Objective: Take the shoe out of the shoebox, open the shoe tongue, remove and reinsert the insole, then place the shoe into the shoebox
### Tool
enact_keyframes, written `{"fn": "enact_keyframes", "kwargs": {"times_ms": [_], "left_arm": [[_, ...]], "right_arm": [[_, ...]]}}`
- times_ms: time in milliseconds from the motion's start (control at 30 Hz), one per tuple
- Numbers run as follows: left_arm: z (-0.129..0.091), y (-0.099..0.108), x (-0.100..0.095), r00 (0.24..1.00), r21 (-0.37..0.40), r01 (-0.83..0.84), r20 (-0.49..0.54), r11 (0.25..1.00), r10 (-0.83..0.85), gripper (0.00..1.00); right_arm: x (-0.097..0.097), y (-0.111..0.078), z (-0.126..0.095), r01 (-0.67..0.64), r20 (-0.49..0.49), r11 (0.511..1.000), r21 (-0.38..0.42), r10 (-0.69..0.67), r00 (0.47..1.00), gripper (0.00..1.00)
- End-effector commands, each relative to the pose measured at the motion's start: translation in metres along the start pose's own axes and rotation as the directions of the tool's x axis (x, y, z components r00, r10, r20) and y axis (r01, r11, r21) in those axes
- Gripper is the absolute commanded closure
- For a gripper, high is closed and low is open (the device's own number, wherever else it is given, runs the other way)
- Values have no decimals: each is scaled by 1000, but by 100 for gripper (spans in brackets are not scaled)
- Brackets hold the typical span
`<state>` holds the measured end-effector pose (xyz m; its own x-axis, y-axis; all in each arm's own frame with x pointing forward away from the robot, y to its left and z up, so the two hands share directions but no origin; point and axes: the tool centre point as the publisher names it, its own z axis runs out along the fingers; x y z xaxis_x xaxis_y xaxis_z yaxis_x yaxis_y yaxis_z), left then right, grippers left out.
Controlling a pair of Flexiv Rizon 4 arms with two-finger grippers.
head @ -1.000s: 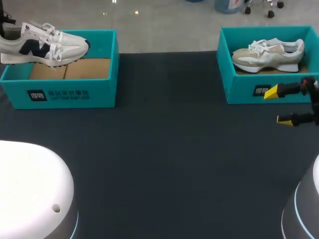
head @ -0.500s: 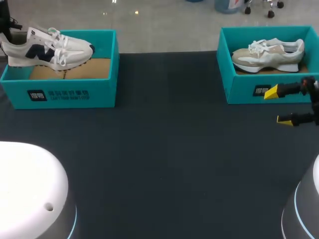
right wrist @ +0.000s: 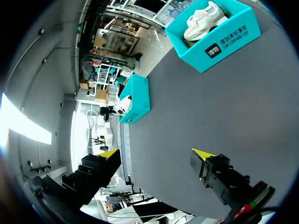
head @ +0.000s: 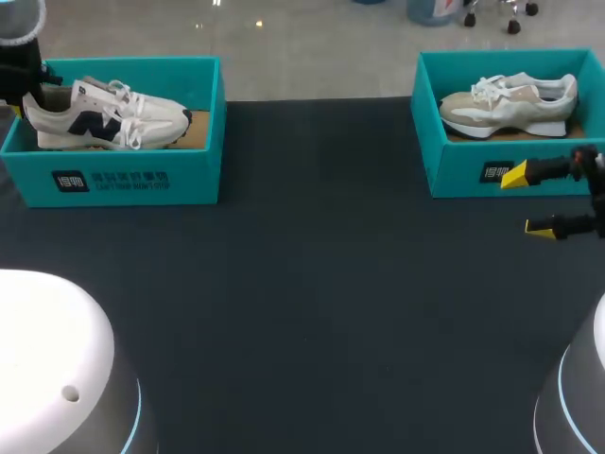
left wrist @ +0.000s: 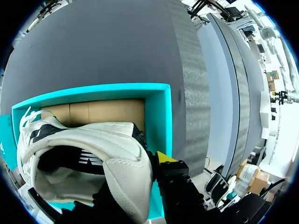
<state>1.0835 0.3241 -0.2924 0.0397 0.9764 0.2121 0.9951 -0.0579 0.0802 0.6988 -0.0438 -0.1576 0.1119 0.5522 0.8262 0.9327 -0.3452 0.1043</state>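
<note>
The left arm's fingers point(left wrist: 175, 186), one showing a yellow tip, clamp the heel of a white sneaker point(left wrist: 93, 154) with navy markings. The shoe extends over an open teal shoebox point(left wrist: 161, 116), its cardboard floor point(left wrist: 107, 112) showing ahead of the fingers. Dark grey worktop point(left wrist: 107, 46) lies beyond.

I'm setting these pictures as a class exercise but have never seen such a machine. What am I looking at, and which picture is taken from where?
This is a two-armed robot at a dark table. One picture looks down from overhead; the two round ones come from cameras on its wrists. The left shoebox holds a white-and-navy shoe, gripped at the heel by the left end effector; the right shoebox holds a beige shoe. The right end effector hangs open, empty.
</note>
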Motion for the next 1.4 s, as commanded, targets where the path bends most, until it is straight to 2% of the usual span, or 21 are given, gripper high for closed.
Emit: {"fn": "enact_keyframes", "kwargs": {"times_ms": [33,333,633,900,933,1000,1133,1233,1267,1300,1333,1400], "left_arm": [[19,-5,-5,1000,-12,-8,4,1000,8,100],[51,-13,-19,1000,15,-17,-1,1000,17,100],[80,-8,-27,1000,58,-19,11,998,19,100],[95,-8,-30,999,95,-41,-4,995,42,100],[96,-7,-31,999,98,-43,-5,994,44,95],[96,-7,-31,999,100,-48,-5,994,49,69],[88,-6,-31,998,89,-65,-3,994,66,51],[80,-6,-32,997,75,-71,0,995,71,29],[76,-6,-32,998,73,-68,8,995,67,19],[70,-7,-32,998,66,-59,18,996,58,3],[65,-7,-32,998,63,-58,28,996,56,0],[56,-7,-33,999,54,-42,36,998,40,0]], "right_arm": [[0,-1,1,-2,3,1000,-2,2,1000,0],[0,-1,1,-2,3,1000,-2,2,1000,0],[0,-1,1,-2,3,1000,-2,2,1000,0],[0,-1,1,-2,3,1000,-2,2,1000,0],[0,-1,1,-2,3,1000,-2,2,1000,0],[0,-1,1,-2,3,1000,-2,2,1000,0],[0,-1,1,-2,3,1000,-2,2,1000,0],[0,-1,1,-2,3,1000,-2,2,1000,0],[0,-1,1,-2,3,1000,-2,2,1000,0],[0,-1,1,-2,3,1000,-2,2,1000,0],[0,-1,1,-2,3,1000,-2,2,1000,0],[0,-1,1,-2,3,1000,-2,2,1000,0]]}}
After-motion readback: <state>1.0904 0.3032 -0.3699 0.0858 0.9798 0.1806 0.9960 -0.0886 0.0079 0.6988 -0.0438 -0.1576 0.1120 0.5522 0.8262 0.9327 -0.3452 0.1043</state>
